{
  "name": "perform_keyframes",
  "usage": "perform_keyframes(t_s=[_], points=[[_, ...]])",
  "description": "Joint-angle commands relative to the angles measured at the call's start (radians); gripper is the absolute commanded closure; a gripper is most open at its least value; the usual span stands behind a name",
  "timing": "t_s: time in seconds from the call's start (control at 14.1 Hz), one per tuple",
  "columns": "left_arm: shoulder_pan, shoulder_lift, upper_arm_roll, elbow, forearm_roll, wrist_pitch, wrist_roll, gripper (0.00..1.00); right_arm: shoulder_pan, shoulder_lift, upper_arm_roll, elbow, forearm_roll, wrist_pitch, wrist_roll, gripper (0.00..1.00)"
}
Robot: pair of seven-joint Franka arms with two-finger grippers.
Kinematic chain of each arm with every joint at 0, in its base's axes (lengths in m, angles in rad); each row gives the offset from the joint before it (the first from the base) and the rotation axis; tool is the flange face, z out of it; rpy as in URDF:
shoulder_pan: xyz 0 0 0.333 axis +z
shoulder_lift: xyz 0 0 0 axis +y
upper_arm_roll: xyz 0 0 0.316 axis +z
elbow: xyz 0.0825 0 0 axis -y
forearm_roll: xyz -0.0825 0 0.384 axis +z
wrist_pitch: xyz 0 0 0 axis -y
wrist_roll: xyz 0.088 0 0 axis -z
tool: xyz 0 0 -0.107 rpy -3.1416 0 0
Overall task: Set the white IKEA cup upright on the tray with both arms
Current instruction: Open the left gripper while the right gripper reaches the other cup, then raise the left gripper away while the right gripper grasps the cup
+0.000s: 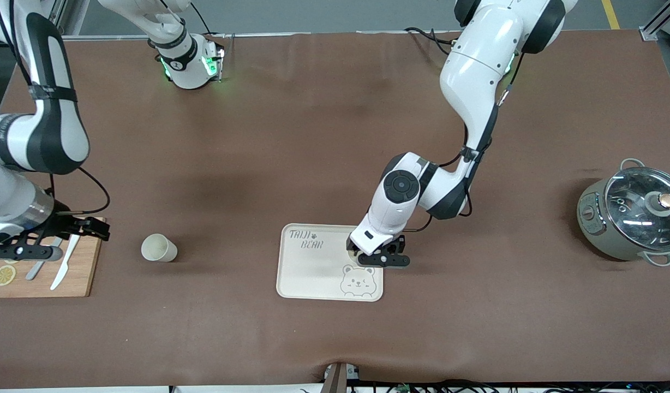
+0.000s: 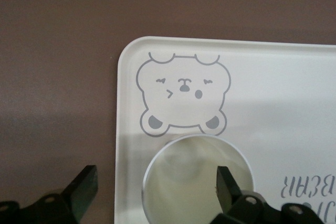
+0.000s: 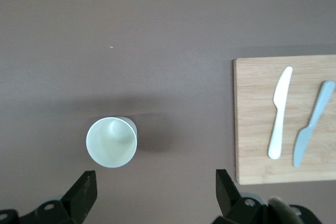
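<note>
A white cup [image 2: 184, 182] stands upright on the cream tray [image 1: 313, 273], beside the bear drawing, at the tray's edge toward the left arm's end. My left gripper [image 1: 370, 257] [image 2: 156, 182] hovers right over it, open. One finger [image 2: 226, 182] hangs over the cup's mouth and the other stands outside its wall. In the front view the gripper hides most of this cup. A second white cup [image 1: 159, 248] [image 3: 112, 141] stands upright on the brown table between the tray and the cutting board. My right gripper [image 1: 87, 228] [image 3: 156, 192] waits open and empty above the board's edge.
A wooden cutting board [image 1: 78, 278] [image 3: 252, 129] near the right arm's end carries a white knife [image 1: 66, 262], a grey knife [image 1: 40, 267] and a lemon slice [image 1: 5, 274]. A grey pot with a glass lid [image 1: 632, 215] stands toward the left arm's end.
</note>
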Motion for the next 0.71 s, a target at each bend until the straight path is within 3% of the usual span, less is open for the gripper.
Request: perform_keyframes(t_s=[0.0,0.21,0.64], points=[[-0.009,-0.010,0.011,0.017,0.017,-0.002,-0.001,0.00,0.000,0.018,0.008,-0.027,-0.008,0.050,0.004,0.00],[-0.003,-0.027,0.011,0.011,0.017,-0.043,0.001,0.00,0.005,0.025,0.008,-0.078,-0.009,0.126,0.004,0.00],[0.031,-0.149,0.010,0.009,0.017,-0.272,0.041,0.00,0.021,0.041,0.008,-0.162,-0.008,0.260,0.004,0.00]])
